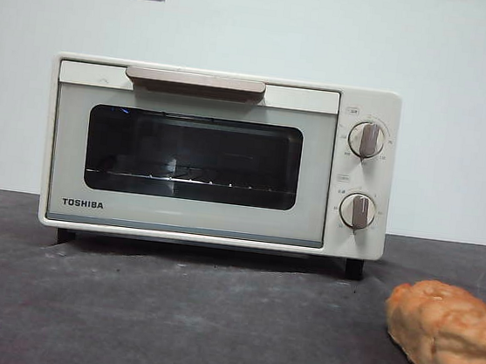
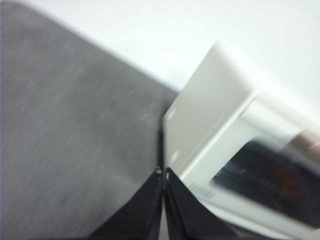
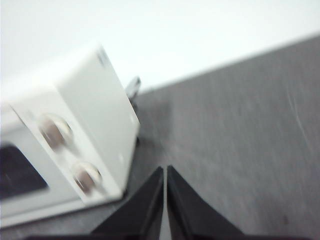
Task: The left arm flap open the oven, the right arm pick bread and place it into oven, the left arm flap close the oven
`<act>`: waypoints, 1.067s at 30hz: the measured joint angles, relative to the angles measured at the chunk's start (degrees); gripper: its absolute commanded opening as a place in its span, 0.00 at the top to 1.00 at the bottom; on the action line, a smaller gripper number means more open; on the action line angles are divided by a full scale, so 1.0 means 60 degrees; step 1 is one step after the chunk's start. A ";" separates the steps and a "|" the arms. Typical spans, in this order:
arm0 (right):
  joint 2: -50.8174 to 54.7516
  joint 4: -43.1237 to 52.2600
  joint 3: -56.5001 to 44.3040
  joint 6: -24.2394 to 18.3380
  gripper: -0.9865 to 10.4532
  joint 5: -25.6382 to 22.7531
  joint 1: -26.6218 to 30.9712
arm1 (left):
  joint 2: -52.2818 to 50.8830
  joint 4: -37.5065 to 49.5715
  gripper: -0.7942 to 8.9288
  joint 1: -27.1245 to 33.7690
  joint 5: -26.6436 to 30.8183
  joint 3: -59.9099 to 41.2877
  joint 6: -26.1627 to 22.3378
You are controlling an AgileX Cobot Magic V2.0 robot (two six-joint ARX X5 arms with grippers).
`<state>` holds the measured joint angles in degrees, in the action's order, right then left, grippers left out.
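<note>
Oven (image 1: 219,157) glossy cream casing, dark glass door; bread (image 1: 446,339) knobbly crust; table (image 1: 165,323) matt grey.

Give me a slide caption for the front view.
Closed oven on grey table, bread lying at front right.

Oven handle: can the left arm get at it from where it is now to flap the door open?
Probably yes. The handle along the top of the oven door is bare in the front view, with nothing in front of it. The left gripper, jaws shut, is off the oven's side. The bread lies well clear.
</note>
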<state>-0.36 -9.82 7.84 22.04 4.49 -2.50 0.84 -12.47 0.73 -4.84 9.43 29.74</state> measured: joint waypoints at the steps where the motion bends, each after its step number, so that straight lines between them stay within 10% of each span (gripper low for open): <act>1: 0.0000 0.0004 0.0186 0.0011 0.91 0.0000 0.0000 | 0.0051 -0.0087 0.90 0.0000 -0.0004 0.0237 0.0015; 12: -0.1705 -0.0758 0.2969 -0.0229 0.91 0.0484 0.0000 | 0.1807 -0.1617 0.90 0.0000 -0.0441 0.3206 -0.0980; 24: -0.5373 -0.4357 0.6404 -0.2135 0.91 0.2707 0.0000 | 0.4987 -0.3996 0.90 0.0000 -0.2459 0.5672 -0.3355; 32: -0.6823 -0.6852 0.7544 -0.3286 0.91 0.2823 0.0000 | 0.6127 -0.5191 0.90 -0.0004 -0.3370 0.6648 -0.4175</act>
<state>-41.30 -50.94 53.10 2.33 21.43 -2.50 37.60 -43.62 0.71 -25.06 49.32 4.69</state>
